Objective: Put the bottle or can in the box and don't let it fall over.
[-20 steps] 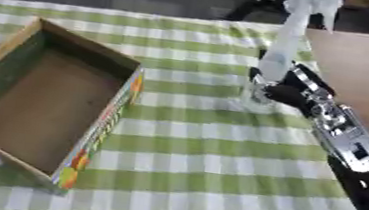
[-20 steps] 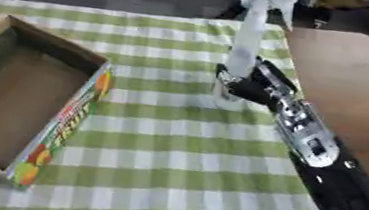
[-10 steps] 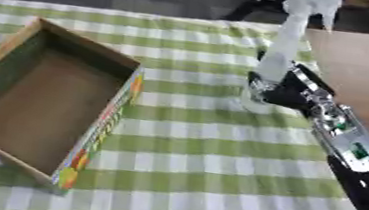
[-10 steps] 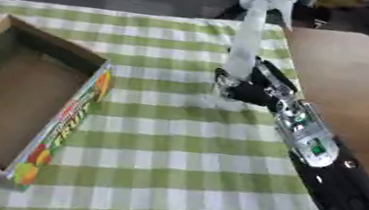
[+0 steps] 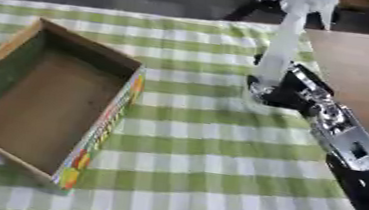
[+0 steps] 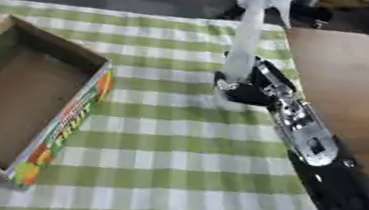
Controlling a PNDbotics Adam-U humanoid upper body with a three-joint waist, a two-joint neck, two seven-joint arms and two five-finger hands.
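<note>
A tall, pale, see-through bottle (image 5: 279,48) stands on the green checked cloth right of centre, its top leaning toward the far edge. My right hand (image 5: 294,93) comes in from the lower right, and its dark fingers are curled round the bottle's lower part. An open cardboard box (image 5: 101,127) with a colourful printed side lies at the left, well apart from the bottle, and nothing shows inside it. The bottle's base is faintly visible just below the fingers. My left hand shows in neither view.
A bare brown tabletop (image 5: 360,68) adjoins the cloth at the right, behind my forearm (image 5: 350,147). Dark floor and some dark shapes lie beyond the table's far edge. Checked cloth (image 5: 198,164) stretches between the box and the hand.
</note>
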